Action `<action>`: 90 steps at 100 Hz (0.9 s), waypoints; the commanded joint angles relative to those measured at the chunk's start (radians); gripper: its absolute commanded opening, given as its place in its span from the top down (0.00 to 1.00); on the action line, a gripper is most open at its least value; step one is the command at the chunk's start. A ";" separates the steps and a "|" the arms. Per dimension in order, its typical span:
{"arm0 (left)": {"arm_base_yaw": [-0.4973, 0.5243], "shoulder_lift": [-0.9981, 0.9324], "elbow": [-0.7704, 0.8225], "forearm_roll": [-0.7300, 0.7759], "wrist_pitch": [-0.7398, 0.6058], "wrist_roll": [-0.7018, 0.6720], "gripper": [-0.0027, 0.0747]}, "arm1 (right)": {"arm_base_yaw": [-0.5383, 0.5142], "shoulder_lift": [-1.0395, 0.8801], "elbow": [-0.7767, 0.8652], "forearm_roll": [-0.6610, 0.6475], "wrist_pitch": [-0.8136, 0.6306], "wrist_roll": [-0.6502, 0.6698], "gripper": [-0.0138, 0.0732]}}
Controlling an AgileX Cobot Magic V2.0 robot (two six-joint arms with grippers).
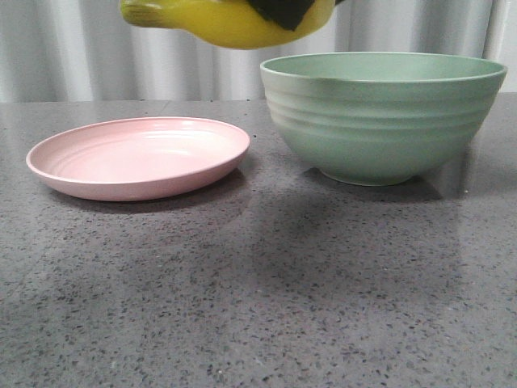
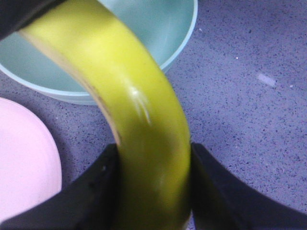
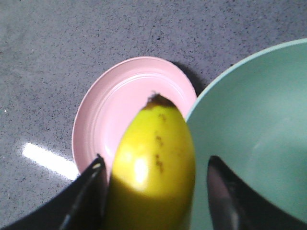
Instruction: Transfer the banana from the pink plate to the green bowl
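The yellow banana (image 1: 234, 24) hangs in the air at the top edge of the front view, above the gap between plate and bowl. A dark finger (image 1: 283, 10) lies across it; I cannot tell whose. In the left wrist view my left gripper (image 2: 153, 148) is shut on the banana (image 2: 129, 86), with both fingers pressing on it. My right gripper (image 3: 153, 163) straddles the banana (image 3: 153, 143): one finger touches it and the other stands off with a gap. The pink plate (image 1: 121, 190) is empty. The green bowl (image 1: 371, 121) stands to its right.
The grey speckled table (image 1: 258, 299) stretches in front of the plate and bowl. A pale curtain (image 1: 81, 48) hangs behind the table. The plate (image 3: 110, 110) and the bowl (image 3: 254, 120) lie below the banana, almost rim to rim.
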 commanded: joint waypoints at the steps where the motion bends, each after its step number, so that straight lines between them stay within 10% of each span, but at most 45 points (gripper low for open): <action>1: -0.006 -0.038 -0.035 -0.012 -0.071 0.002 0.99 | -0.001 -0.029 -0.036 0.016 -0.053 -0.010 0.63; 17: -0.004 -0.038 -0.035 -0.012 -0.094 0.004 0.91 | -0.001 -0.029 -0.036 0.016 -0.051 -0.010 0.93; 42: -0.004 -0.043 -0.039 -0.012 -0.052 0.018 0.25 | -0.006 -0.029 -0.036 -0.036 -0.107 -0.010 0.93; 90: 0.000 -0.131 -0.039 -0.010 -0.042 0.017 0.31 | -0.185 -0.012 -0.036 -0.167 -0.349 -0.010 0.93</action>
